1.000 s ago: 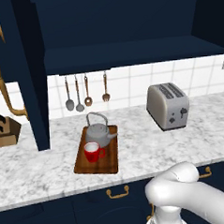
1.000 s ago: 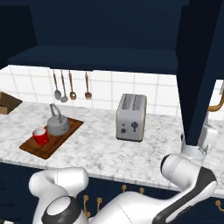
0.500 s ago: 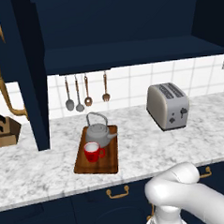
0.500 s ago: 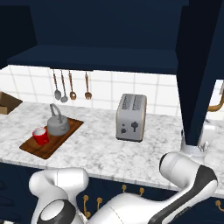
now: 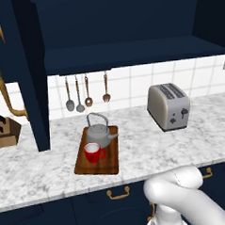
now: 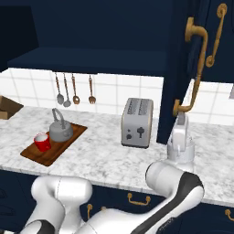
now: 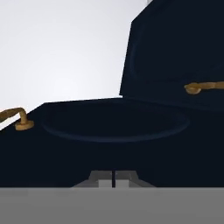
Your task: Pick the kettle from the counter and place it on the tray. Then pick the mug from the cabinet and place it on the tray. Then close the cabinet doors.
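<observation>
Two cabinet doors are seen standing open above the counter (image 5: 149, 145), the left door (image 5: 32, 77) edge-on in the left base view and the right door (image 6: 176, 73) with its curved brass handle (image 6: 194, 68) in the right base view. Between them the navy cabinet (image 5: 123, 33) with its shelf is shown. The marbled counter is backed by white wall tiles (image 5: 131, 85), on which four utensils (image 5: 85, 92) are hung. The tray (image 5: 98, 150) is laid on the counter, and on it the kettle (image 5: 99, 131) and the red mug (image 5: 93, 152) are set, just beside each other. A silver toaster (image 5: 169, 106) is placed well apart to the right, a knife block (image 5: 4, 130) at far left. The gripper (image 7: 113, 178) is held clenched on nothing, close before a dark navy panel.
</observation>
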